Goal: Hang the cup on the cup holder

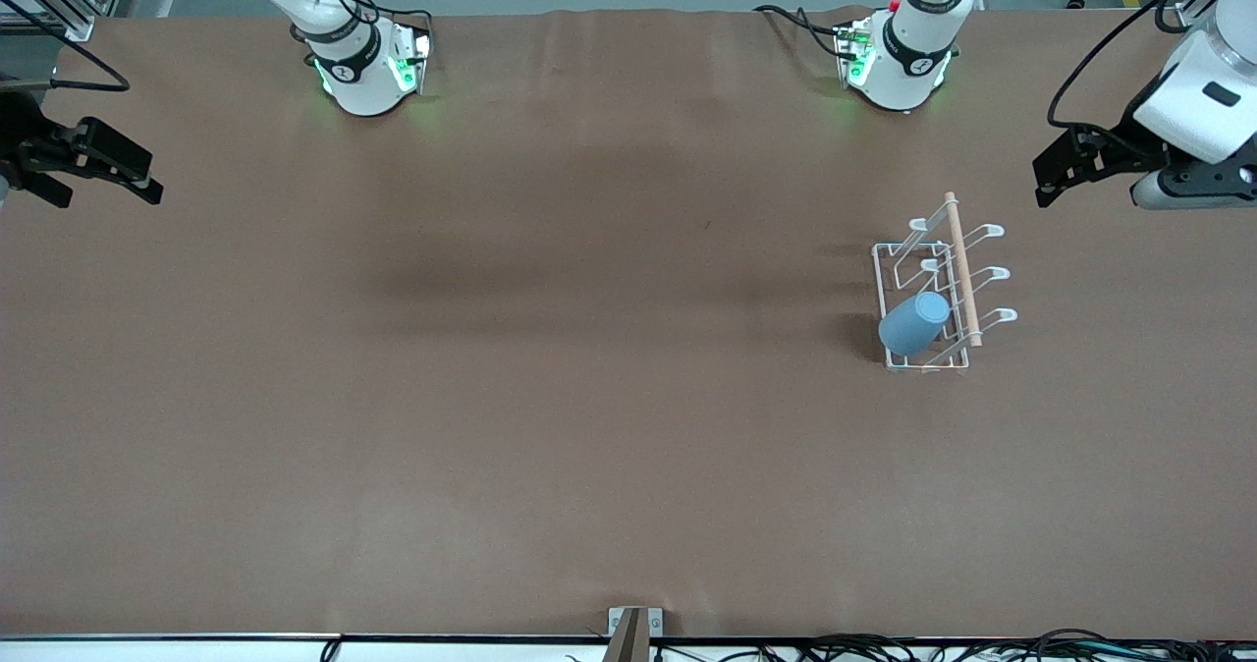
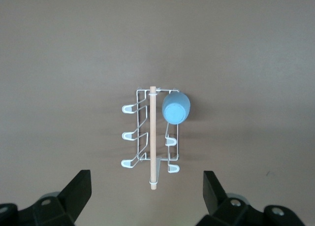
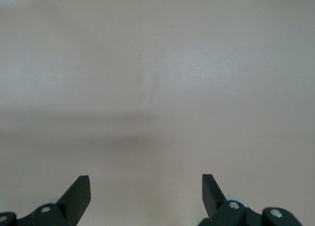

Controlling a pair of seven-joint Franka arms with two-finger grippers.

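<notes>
The cup (image 1: 913, 323) hangs tilted on a prong of the rack (image 1: 940, 284) (toward the left arm's end of the counter (image 1: 550, 397)). Left end effector (image 1: 1049, 176) and right end effector (image 1: 147, 179) hover spread, empty, above opposite counter ends.

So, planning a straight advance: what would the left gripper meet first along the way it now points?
Probably the white wire cup holder with its wooden rod; the left gripper, jaws open, points at it. Depth unclear.

Counting one small light-blue plastic cup (image 1: 913, 323) sitting on one white wire cup holder (image 1: 896, 261) showing six looped prongs
</notes>
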